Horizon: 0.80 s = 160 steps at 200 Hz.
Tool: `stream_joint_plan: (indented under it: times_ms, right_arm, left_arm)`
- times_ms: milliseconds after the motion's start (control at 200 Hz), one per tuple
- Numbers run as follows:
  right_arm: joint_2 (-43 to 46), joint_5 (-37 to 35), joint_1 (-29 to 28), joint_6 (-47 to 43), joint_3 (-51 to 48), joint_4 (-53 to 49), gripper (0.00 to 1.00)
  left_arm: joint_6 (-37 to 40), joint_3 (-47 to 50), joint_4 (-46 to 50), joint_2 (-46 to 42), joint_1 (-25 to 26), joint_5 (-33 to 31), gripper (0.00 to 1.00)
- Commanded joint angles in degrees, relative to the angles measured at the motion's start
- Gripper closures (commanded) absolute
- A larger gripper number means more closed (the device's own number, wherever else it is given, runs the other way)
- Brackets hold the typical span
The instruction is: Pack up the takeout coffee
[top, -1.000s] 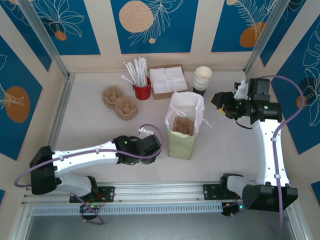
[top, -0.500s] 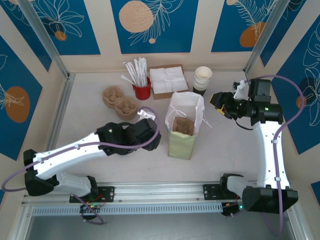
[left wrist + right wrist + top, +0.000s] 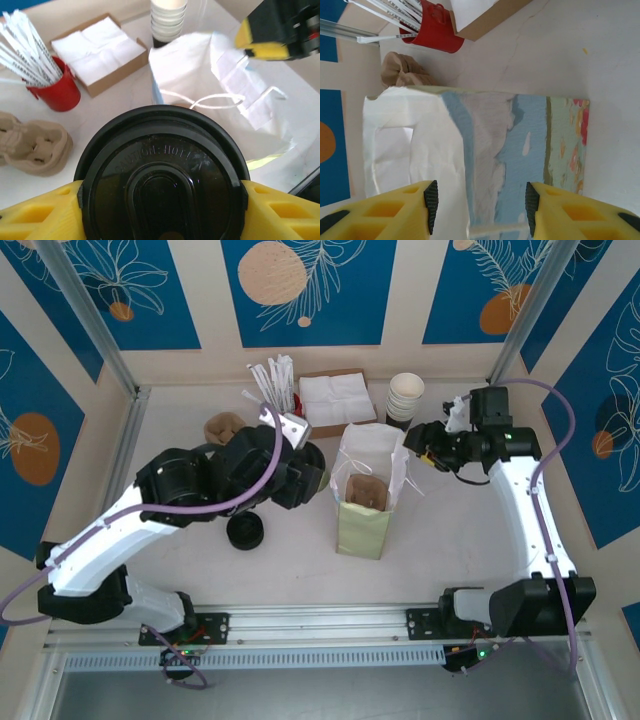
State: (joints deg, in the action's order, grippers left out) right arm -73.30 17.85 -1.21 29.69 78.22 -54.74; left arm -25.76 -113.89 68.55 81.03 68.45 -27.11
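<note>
Left arm [image 3: 150, 510] swung up off the desk [image 3: 450, 540] in the last second, and its left hand [image 3: 305, 475] now hangs just beside the bag [image 3: 362, 525], clamped on the coffee [image 3: 162, 150] – glossy black round lid [image 3: 160, 195], embossed lettering. Carry step, I'd say; next it has to get over the mouth and lower straight into the brown pulp tray [image 3: 366, 490] inside. Bag's thin crinkly paper, easy to snag. Right hand [image 3: 428, 450] sits medium-wide at the far rim.

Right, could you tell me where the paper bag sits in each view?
Top external: paper bag at centre, standing upright.
Left wrist: bag upper right, past the takeout coffee.
Right wrist: bag mid-frame, beyond the right gripper.
Shared landmark: the napkin box.
</note>
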Motion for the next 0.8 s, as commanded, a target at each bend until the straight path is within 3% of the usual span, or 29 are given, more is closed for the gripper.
stream_joint_plan:
  times_ms: [0,185,535,795]
  right_arm:
    - [-1.68,-1.40,-1.65,-0.60,2.91,0.51,0.48]
    - [-4.09,-2.11,-3.13,0.46,4.05,1.18,0.53]
    - [-0.89,-3.57,-3.92,11.98,-0.11,3.98,0.85]
    - [4.73,-5.34,-5.02,19.15,-5.38,7.32,0.92]
  left_arm:
    - [5.01,-6.21,1.69,2.09,0.55,1.88,0.34]
    - [8.00,-12.52,-2.14,5.71,0.55,6.32,0.34]
    - [5.75,-15.72,-9.39,13.79,0.55,16.23,0.34]
    - [3.32,-17.18,-9.23,19.61,0.46,16.91,0.34]
